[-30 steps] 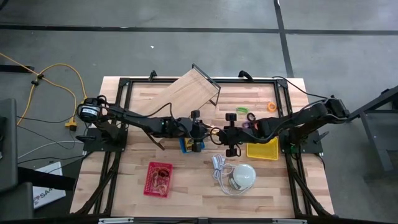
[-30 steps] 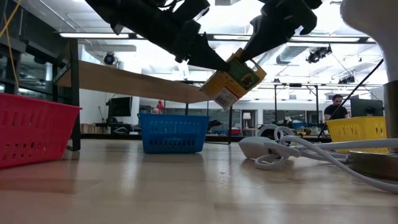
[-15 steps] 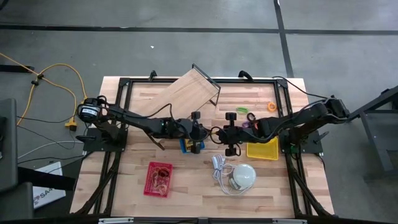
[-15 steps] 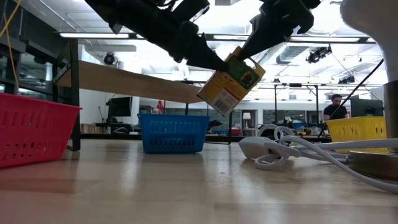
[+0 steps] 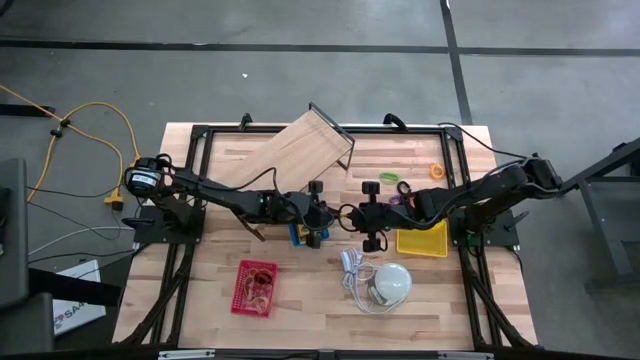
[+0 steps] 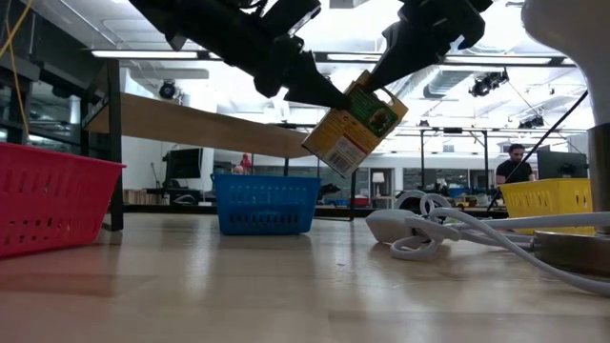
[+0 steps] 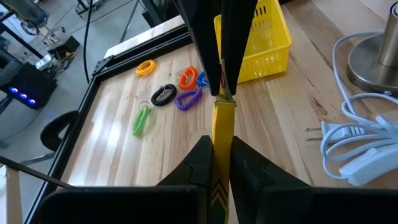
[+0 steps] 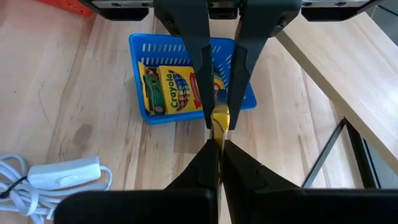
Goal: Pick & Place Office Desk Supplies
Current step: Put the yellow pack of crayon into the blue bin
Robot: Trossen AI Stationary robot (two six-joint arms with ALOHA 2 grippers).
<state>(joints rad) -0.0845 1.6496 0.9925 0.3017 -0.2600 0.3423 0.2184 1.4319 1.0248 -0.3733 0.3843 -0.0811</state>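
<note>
A yellow-green printed packet (image 6: 355, 124) hangs in the air between my two grippers, to the right of and above the blue basket (image 6: 265, 203). My left gripper (image 5: 322, 212) comes from the table's left and is shut on the packet. My right gripper (image 5: 358, 214) comes from the right and is also shut on it. A second packet of the same kind (image 8: 174, 87) lies in the blue basket (image 8: 149, 115). Small orange, green, purple and black coils (image 7: 168, 96) lie on the table at the far right. My left gripper pinches the packet's thin upper part (image 7: 221, 134) between its two fingers, one on each flat face. The fingers (image 6: 319, 90) slant down from the table's left. The packet hangs tilted below them, clear of the table. My right gripper pinches the packet at its top corner (image 7: 222, 99) between its two fingers, one on each face. The fingers (image 6: 400, 57) slant down from the table's right, opposite my left gripper. The packet hangs below them, tilted, its lower end toward the left.
A red basket (image 5: 255, 288) stands near the front left and a yellow basket (image 5: 422, 241) under my right arm. A white dome lamp (image 5: 392, 283) with cord and plug (image 5: 352, 268) lies near the front. A slanting wooden board on a frame (image 5: 300, 150) stands at the back.
The packet has tipped a little further, its lower end sinking and swinging slightly toward the table's left, while its top stays between the two grippers. My left gripper has just closed on it; my right stays shut on it.
</note>
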